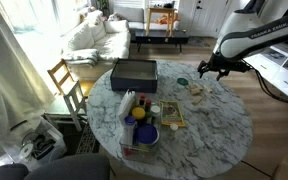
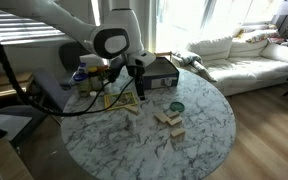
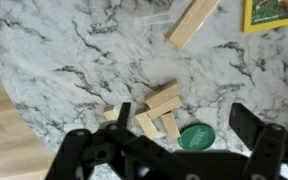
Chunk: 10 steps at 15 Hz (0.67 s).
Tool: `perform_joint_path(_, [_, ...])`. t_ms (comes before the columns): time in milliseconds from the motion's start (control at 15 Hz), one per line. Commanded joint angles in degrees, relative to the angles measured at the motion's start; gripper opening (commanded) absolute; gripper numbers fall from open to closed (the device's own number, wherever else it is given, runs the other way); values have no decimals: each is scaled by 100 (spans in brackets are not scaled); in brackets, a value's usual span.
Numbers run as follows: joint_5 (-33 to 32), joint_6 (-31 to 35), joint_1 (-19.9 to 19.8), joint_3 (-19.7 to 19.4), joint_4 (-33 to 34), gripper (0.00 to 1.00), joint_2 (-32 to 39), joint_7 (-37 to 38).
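Your fingers [image 3: 252, 132] are spread wide and hold nothing. They hang above the marble counter [image 3: 64, 60] without touching it. In the wrist view, the small pile of wooden blocks [image 3: 154, 112] lies between them, with several short pieces resting against and over one another. A green disc [image 3: 196, 136] sits just beside the pile, on the side away from the counter's edge seen in that view. A longer loose block [image 3: 192, 20] lies apart from the pile, farther in on the counter and near the corner of a yellow-edged book [image 3: 276, 12]. In an exterior view, the pile [image 2: 167, 120] and the disc [image 2: 176, 106] sit in the open part of the counter, well apart from the black box [image 2: 162, 68].
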Motion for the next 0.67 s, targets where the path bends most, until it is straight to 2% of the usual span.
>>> perform_joint_path(0, [185,-445,159,-207,84,100,-155,-1219])
perform_joint_path(267, [163,-809,228,-230,329,100,-114,-1929])
perform_joint_path(600, [649,-1099,260,-62,471,100,-56,-2917])
